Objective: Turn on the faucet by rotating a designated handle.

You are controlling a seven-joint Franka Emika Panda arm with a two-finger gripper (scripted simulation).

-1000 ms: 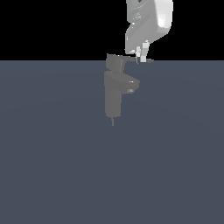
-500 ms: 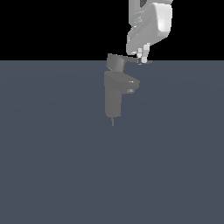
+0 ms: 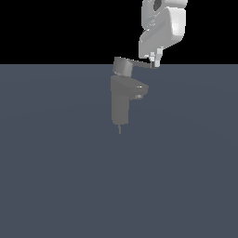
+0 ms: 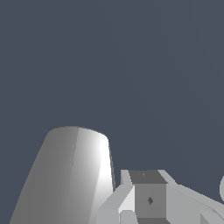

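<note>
The grey faucet stands upright on the flat floor, its stubby spout pointing to the exterior view's right. On top sits the lighter cylindrical cap, and the thin handle runs from it to the exterior view's right. My gripper hangs down from above, with its fingertips at the handle's outer end and touching it. The fingers look pressed together. The wrist view shows the lever's rounded end large beside my gripper.
A plain blue-grey floor spreads around the faucet. My white arm comes down from above, to the exterior view's right of the faucet.
My arm has drifted a little toward the exterior view's right, fingertips staying at the handle's end. The handle has turned only slightly with it.
</note>
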